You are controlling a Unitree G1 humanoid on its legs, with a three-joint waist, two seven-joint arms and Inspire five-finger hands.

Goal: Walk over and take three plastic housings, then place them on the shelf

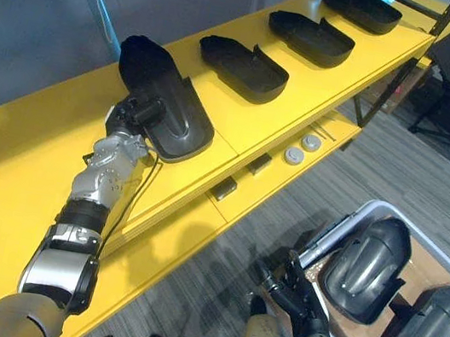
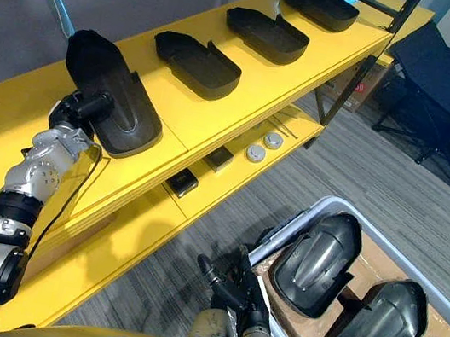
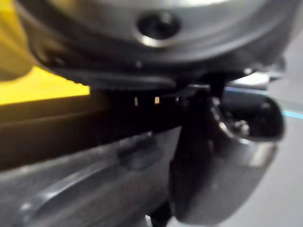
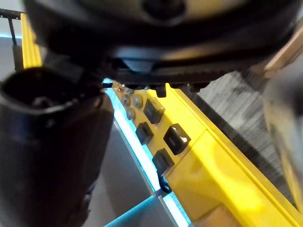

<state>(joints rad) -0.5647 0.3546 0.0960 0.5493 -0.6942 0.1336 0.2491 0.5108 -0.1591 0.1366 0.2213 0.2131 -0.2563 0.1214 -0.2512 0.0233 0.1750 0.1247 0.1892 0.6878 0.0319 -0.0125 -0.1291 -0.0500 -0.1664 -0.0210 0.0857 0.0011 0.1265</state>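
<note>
A long yellow shelf (image 1: 16, 177) runs along a grey wall above a grey carpet floor (image 1: 431, 177). The left hand (image 1: 135, 112) reaches over the shelf top with its fingers and thumb opening at the near long edge of a dark housing (image 1: 174, 112). The housing lies just past the hand and to its right. Its long axis runs across the shelf, from the wall side to the front edge. The wall end looks raised, so it seems not yet flat, though the fingers beneath it are hidden. Three more housings (image 1: 243, 68) sit in a row further right of this hand along the shelf. The right hand (image 1: 294, 297) hangs low with relaxed fingers, holding nothing. Just to its right is a bin (image 1: 346, 219) holding two housings (image 1: 364, 265), partly cut off.
</note>
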